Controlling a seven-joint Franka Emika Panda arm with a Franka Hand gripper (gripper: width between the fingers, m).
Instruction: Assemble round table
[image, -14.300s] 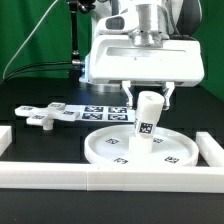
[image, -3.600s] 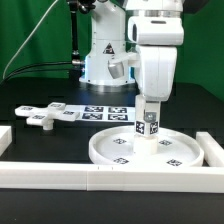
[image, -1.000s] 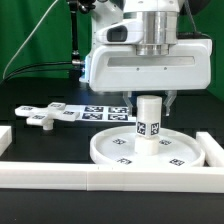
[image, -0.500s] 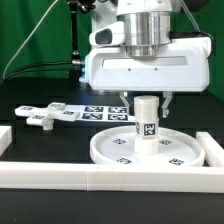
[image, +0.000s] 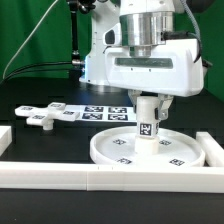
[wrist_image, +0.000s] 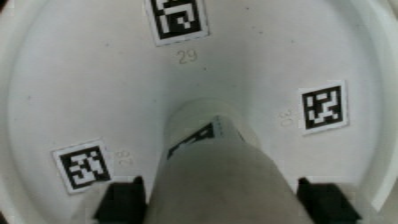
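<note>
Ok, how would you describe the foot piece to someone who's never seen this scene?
Find the large round disc at the front. Toward the exterior view's left of it lies the flat marker board, and beyond that board's left end sits the foot piece. It alone is cross-shaped, with stubby arms.

Leg (image: 147, 122) stands upright mid-disc (image: 120, 155) with my gripper (image: 148, 106) straddling it, so nothing fits through there. White bars along the front (image: 90, 179) and on the exterior view's right (image: 212, 150) box the disc in. The black table (image: 55, 145) between disc and foot piece (image: 44, 117) looks open to me.
</note>
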